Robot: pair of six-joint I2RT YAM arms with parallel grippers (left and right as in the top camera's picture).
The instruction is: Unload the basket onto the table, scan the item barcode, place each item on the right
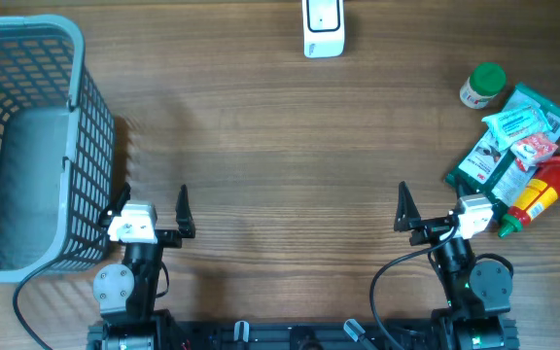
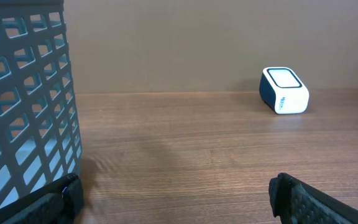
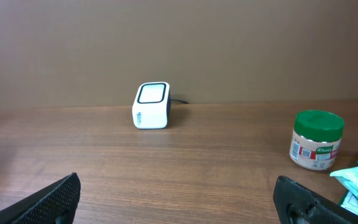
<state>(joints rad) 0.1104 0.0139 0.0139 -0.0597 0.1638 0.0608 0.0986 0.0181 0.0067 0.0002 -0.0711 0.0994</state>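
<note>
The white barcode scanner (image 1: 323, 27) stands at the table's far edge, also seen in the left wrist view (image 2: 284, 91) and the right wrist view (image 3: 151, 106). The items lie in a pile at the right: a green-lidded jar (image 1: 482, 86) (image 3: 316, 140), green and white packets (image 1: 513, 136), and a red and yellow bottle (image 1: 538, 194). My left gripper (image 1: 154, 206) (image 2: 178, 202) hovers open at the near left with nothing between its fingers. My right gripper (image 1: 447, 209) (image 3: 179, 202) is open and holds nothing, just beside the pile's near-left corner.
A tall grey mesh basket (image 1: 27, 146) (image 2: 23, 106) fills the left side, close to my left gripper's outer finger. Bare wooden tabletop (image 1: 290, 175) stretches between the two arms and back to the scanner.
</note>
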